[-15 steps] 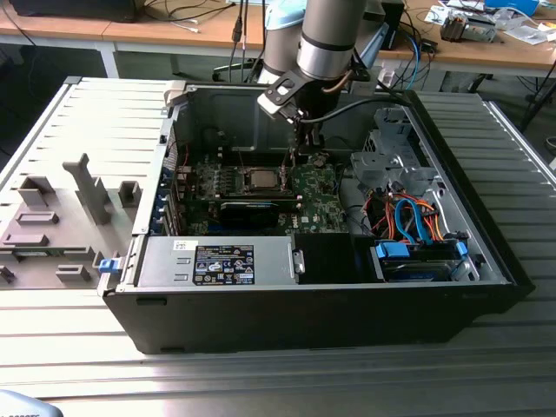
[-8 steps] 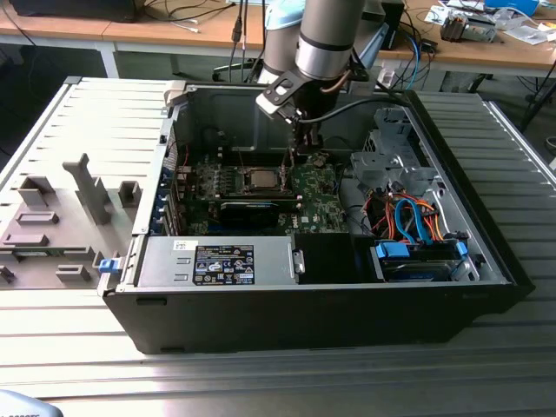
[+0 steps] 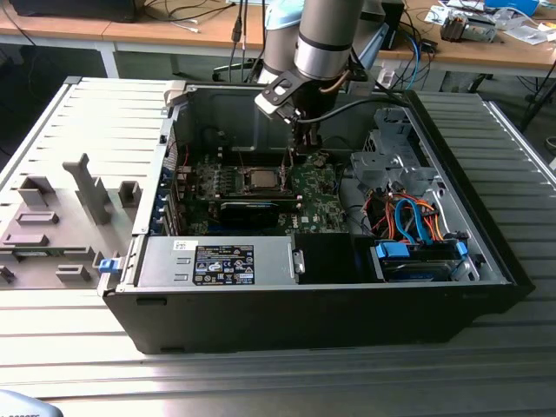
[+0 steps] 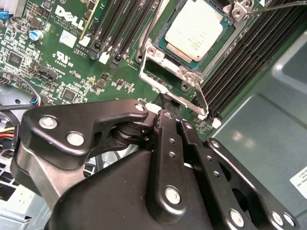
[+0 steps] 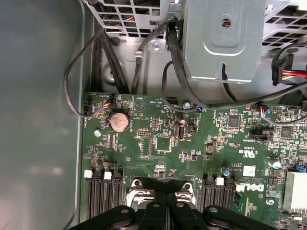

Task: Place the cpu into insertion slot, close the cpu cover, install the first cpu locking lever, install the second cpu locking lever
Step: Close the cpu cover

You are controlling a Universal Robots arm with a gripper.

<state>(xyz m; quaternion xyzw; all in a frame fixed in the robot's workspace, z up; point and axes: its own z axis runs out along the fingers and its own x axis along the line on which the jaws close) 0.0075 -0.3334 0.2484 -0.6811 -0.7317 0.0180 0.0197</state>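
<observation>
The cpu (image 4: pixel 194 28), a square chip with a silver-grey top, lies flat in the insertion slot (image 4: pixel 165 84) on the green motherboard (image 4: pixel 72 62). The silvery cpu cover (image 4: pixel 169 53) is swung open, clear of the chip. A thin wire locking lever (image 4: pixel 204 103) runs along the slot's side. My gripper (image 4: pixel 165 103) is shut, with its black fingers pressed together and nothing between them, and its tip sits just off the slot's metal edge. In the exterior view the gripper (image 3: pixel 300 152) hangs inside the open computer case, beside the cpu (image 3: pixel 261 180). In the first wrist view the gripper (image 5: pixel 166 203) stands over the slot's rim (image 5: pixel 144 186).
Black memory slots (image 4: pixel 240 57) flank the slot on both sides. A metal drive cage (image 5: pixel 225 38) with black cables (image 5: pixel 172 62) stands past the board. The power supply (image 3: pixel 217 261) fills the case's front, with orange and blue cables (image 3: pixel 408 217) at the exterior view's right. A grey fixture tray (image 3: pixel 61 217) lies left of the case.
</observation>
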